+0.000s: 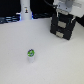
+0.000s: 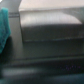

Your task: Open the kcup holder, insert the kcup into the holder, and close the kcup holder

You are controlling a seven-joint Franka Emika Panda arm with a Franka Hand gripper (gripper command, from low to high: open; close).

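While the gripper (image 1: 63, 20) hangs just above the holder (image 1: 63, 27), jaw state unreadable, the opening step is in hand. Kcup (image 1: 31, 53) stands on the table (image 1: 55, 60), well apart from the gripper. Next: hook a drawer handle and pull.

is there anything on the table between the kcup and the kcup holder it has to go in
Nothing visible. The kcup stands alone on the white table, and the stretch up to the kcup holder is bare. The gripper hangs over the holder; its drawers look closed.
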